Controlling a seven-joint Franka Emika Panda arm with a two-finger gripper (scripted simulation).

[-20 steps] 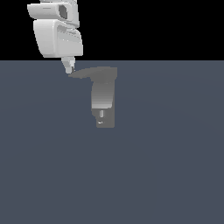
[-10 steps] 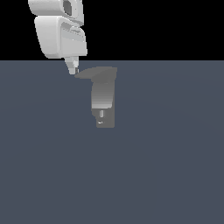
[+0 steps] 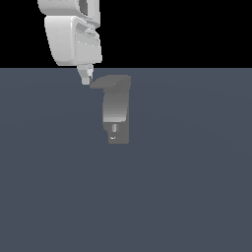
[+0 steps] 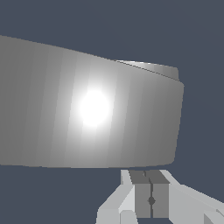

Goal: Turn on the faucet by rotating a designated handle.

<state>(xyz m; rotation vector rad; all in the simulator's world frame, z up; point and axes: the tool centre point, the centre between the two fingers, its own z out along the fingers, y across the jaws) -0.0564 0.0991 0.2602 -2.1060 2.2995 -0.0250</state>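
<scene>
The faucet [image 3: 117, 114] stands a little above the centre of the exterior frame, an upright grey body on the flat blue-grey floor [image 3: 197, 187]. Its handle [image 3: 109, 81] sticks out from the top toward the exterior view's left, a broad paddle with a blunt end. The gripper [image 3: 85, 78] hangs from the white arm [image 3: 73, 34] in the upper left of the frame, its tip right at the handle's end, seemingly touching, though the render is too coarse to be sure.

In the wrist view the fingers [image 4: 131, 192] are pressed together with only a thin seam between the pads, holding nothing (a pushing pose, not a grasp).

The risk is a slip: contact sits at the edge near the end of a broad, blunt-ended paddle, so a sideways push could slide off the end. Pressing downward instead of around the pivot would jam against the faucet and leave it unturned.
</scene>
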